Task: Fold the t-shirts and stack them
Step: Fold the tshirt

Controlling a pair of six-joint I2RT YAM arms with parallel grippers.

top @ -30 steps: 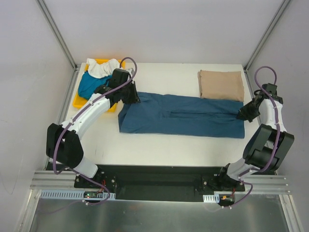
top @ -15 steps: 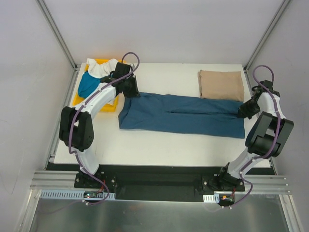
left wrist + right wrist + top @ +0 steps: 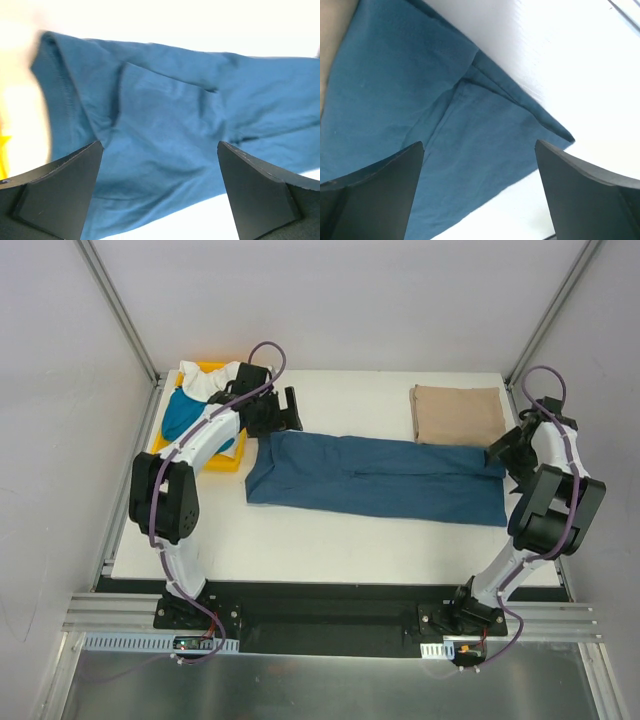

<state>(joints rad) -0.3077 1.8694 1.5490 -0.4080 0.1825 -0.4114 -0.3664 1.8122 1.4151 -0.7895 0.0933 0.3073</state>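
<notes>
A dark blue t-shirt (image 3: 375, 478), folded into a long strip, lies flat across the middle of the table. My left gripper (image 3: 292, 411) hangs open just above its left far corner, and the cloth (image 3: 165, 110) shows between the spread fingers with nothing held. At the strip's right end my right gripper (image 3: 503, 448) is open too, over the blue corner (image 3: 395, 90). A folded beige t-shirt (image 3: 457, 416) lies at the back right, close behind the right gripper. Teal (image 3: 184, 416) and white (image 3: 211, 379) t-shirts sit crumpled in the tray.
The yellow tray (image 3: 163, 447) stands at the table's back left, right beside my left arm; its edge (image 3: 2, 127) shows in the left wrist view. Metal frame posts (image 3: 120, 310) rise at both back corners. The table's right edge (image 3: 535, 475) runs close to my right gripper.
Both grippers have gone from shut to open and let go of the blue t-shirt's ends. Both have drawn slightly toward the back, and the shirt now rests flat.
</notes>
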